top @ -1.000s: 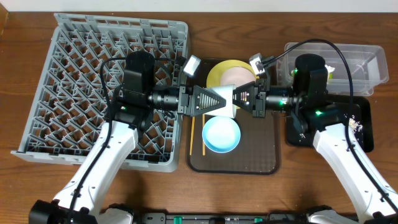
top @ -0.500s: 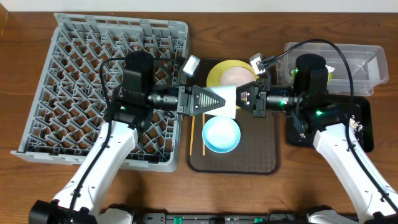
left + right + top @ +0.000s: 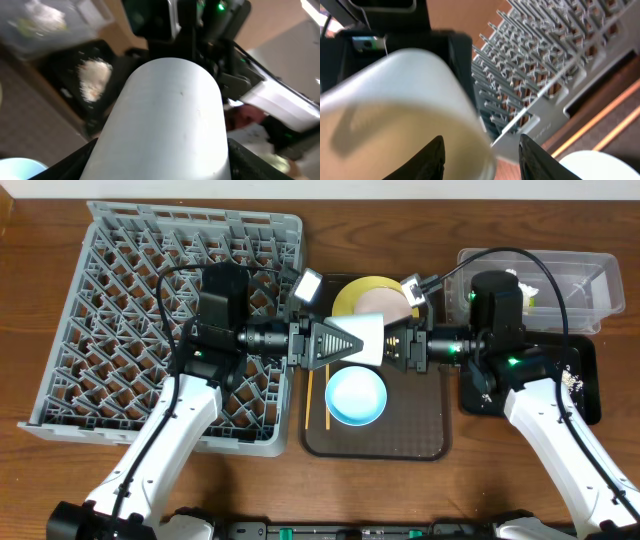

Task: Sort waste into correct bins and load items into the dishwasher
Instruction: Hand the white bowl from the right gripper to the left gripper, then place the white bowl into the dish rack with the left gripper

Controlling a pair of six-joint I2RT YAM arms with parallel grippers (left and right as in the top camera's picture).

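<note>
Obs: small white cup [image 3: 368, 340] is mid-air over far half of brown serving tray [image 3: 420, 430], lying on its side betw. the two arms, which meet nose to nose. Grip: left gripper [image 3: 350, 341] clamps it; left wrist view shows dark fingers [image 3: 82, 162] hugging cup's flanks. From the right, right gripper [image 3: 393, 346] faces it w/ fingers spread; right wrist view shows rack thru a gap betw. one finger [image 3: 529, 152] and cup wall, so prob. no grip there. Reads as a hand-over: dish rack [image 3: 190, 214] sits left of tray, on left arm's side, hence cup goes to that arm. Not yet loaded: light blue bowl [image 3: 356, 396] near on tray, chopsticks [image 3: 327, 405] just left of it, yellow-green plate [image 3: 350, 292] far, w/ pinkish bowl [image 3: 385, 305] in it, part hidden. Waste looks sorted: wrapper [image 3: 45, 17] in clear tub [image 3: 590, 270], crumbs [image 3: 95, 82] on black tray [image 3: 588, 395], both at right
</note>
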